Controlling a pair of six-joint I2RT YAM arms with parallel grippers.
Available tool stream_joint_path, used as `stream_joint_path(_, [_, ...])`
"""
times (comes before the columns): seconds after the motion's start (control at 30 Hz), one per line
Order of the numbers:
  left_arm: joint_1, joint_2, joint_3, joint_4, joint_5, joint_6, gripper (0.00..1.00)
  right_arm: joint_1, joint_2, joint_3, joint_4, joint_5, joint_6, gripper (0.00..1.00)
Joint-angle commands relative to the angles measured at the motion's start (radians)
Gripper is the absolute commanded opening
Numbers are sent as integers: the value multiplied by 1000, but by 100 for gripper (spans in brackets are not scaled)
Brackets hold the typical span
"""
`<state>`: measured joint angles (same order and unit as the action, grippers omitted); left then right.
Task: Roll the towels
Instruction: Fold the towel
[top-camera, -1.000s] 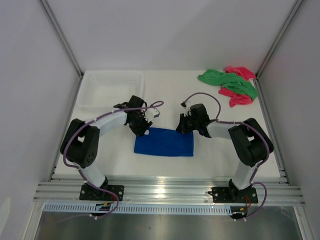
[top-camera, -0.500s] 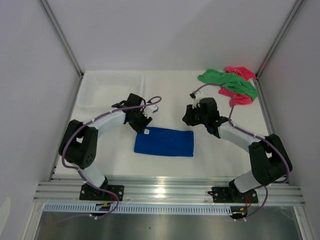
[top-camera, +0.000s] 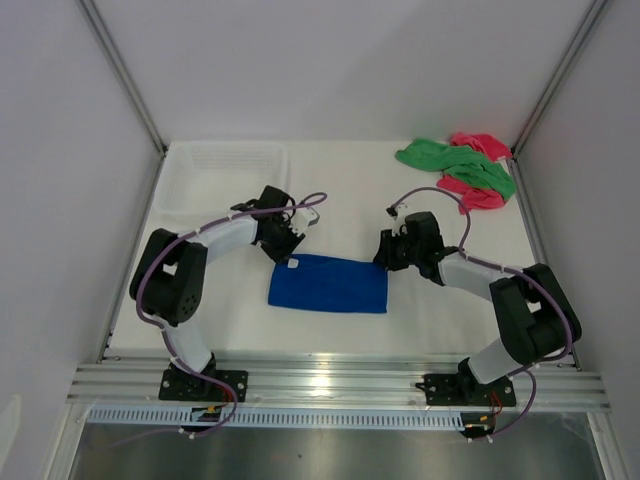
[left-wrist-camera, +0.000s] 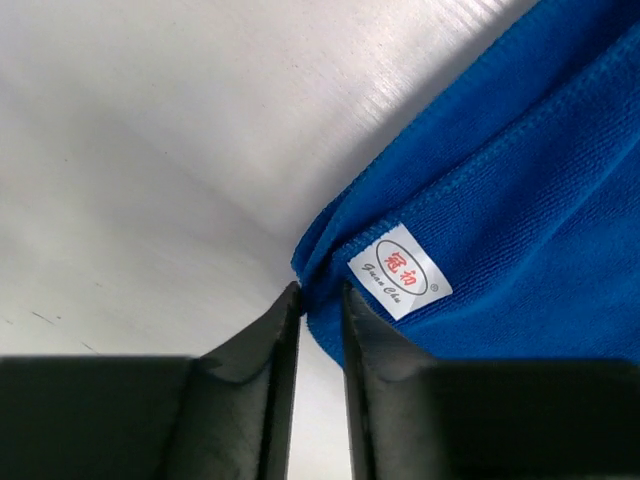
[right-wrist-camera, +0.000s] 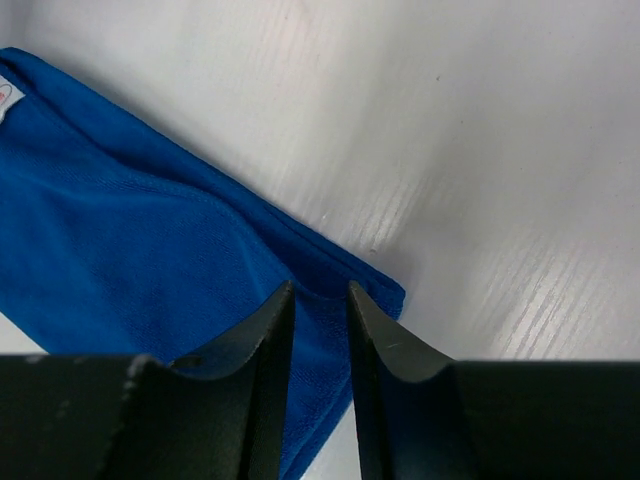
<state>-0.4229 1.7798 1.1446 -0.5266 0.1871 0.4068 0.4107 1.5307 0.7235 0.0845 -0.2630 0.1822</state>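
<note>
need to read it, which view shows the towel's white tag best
Left wrist: the white tag is close up, print legible. Top external shows a speck on the blue towel; right wrist, a sliver at frame edge.

On my overhead feed the left arm (top-camera: 225, 235) and the right arm (top-camera: 470, 270) look alike: white tubular links set between chunky black joint housings. A thin purple cable (top-camera: 300, 205) runs along each one, held by small white ties. Each arm ends below in a flat black base plate (top-camera: 190, 385). My wrist feeds show the left gripper (left-wrist-camera: 318, 295) and the right gripper (right-wrist-camera: 318, 290) with matte black, wedge-shaped fingers (right-wrist-camera: 400, 370), faintly scuffed at the edges.
</note>
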Motion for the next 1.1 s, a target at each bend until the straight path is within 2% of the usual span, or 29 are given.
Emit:
stream_joint_path(0.0, [10,0,30,-4,31,-14,23,-16,32,-4,64,-31,0,30])
stream_joint_path(0.17, [12,-5,29,-4,26,-17,1,-23,72,4,61,-18,-1,30])
stream_joint_path(0.3, [13,-14,20,11,12,-22,1,-23,86,4,64,-1,-12,29])
stream_joint_path(0.37, [15,-16,18,17,6,-26,1,-24,94,5,70,-12,-12,21])
stream_joint_path(0.4, [16,-19,12,22,5,-26,1,-24,103,14,72,-15,-12,4])
stream_joint_path(0.43, [16,-20,9,25,3,-26,1,-26,106,16,72,-18,-10,0])
stream_joint_path(0.73, [45,-77,-25,71,-9,-45,1,-59,56,11,93,13,-16,0])
stream_joint_path(0.97, [47,-62,-22,63,5,-48,1,-65,78,40,83,-2,-20,1])
stream_joint_path(1.0, [47,-57,-20,62,8,-48,1,-64,83,43,78,-7,-23,4])
stream_joint_path(1.07, [49,-50,-19,59,14,-49,1,-66,79,56,49,5,-21,20])
